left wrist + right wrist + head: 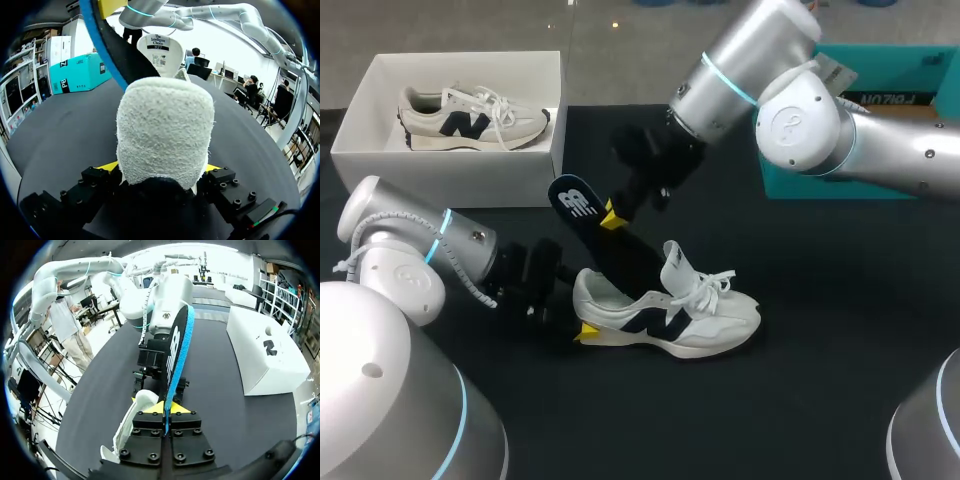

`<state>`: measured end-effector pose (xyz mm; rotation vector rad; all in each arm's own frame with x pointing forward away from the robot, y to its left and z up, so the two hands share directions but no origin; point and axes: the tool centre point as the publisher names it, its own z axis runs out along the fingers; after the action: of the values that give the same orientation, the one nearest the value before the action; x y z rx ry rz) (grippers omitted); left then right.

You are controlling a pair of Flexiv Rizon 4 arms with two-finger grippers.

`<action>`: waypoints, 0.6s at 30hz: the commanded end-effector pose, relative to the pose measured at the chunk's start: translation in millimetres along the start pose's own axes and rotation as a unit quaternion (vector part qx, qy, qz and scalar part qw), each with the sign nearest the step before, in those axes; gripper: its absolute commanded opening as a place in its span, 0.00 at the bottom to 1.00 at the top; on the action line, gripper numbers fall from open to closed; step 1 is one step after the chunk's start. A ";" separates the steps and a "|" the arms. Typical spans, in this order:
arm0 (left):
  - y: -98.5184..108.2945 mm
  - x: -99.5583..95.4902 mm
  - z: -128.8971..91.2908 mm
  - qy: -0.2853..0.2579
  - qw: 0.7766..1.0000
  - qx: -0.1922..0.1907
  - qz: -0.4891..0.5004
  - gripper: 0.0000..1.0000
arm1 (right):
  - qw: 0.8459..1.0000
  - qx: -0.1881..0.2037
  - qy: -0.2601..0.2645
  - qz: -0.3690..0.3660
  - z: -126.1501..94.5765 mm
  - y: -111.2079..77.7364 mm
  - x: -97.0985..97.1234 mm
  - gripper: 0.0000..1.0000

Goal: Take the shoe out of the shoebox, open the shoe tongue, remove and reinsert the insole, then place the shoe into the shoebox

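Shoe [670, 315] mid-table, toe at 3 o'clock. Left gripper [583, 332] is clamped on the heel at 9. Right gripper [611, 217] pinches the insole [575, 200], which slants out toward 11. Advice: move along that slant, heel pinned, clear of the tongue [678, 262].

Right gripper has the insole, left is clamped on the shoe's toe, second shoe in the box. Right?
No: the left gripper is clamped on the heel of the shoe, not its toe; the head view shows it. The right gripper does hold the insole, and a second shoe lies in the shoebox.
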<state>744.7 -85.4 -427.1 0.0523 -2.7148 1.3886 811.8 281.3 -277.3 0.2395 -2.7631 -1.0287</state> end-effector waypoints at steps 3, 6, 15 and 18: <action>0.8 0.0 1.6 0.000 1.000 -0.001 0.000 0.00 | 1.000 0.002 0.000 0.000 -0.2 1.3 0.4 0.00; 0.8 0.0 1.6 0.000 1.000 -0.001 0.000 0.00 | 1.000 0.002 0.000 0.000 -0.2 1.3 0.4 0.00; 0.8 0.0 1.6 0.000 1.000 -0.001 0.000 0.00 | 1.000 0.002 0.000 0.000 -0.2 1.3 0.4 0.00; 0.8 0.0 1.6 0.000 1.000 -0.001 0.000 0.00 | 0.999 -0.039 -0.011 -0.007 -20.7 -1.6 1.3 0.00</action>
<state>744.7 -85.5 -427.1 0.0522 -2.7147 1.3887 817.4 283.6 -268.0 0.2325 -2.7610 -1.0660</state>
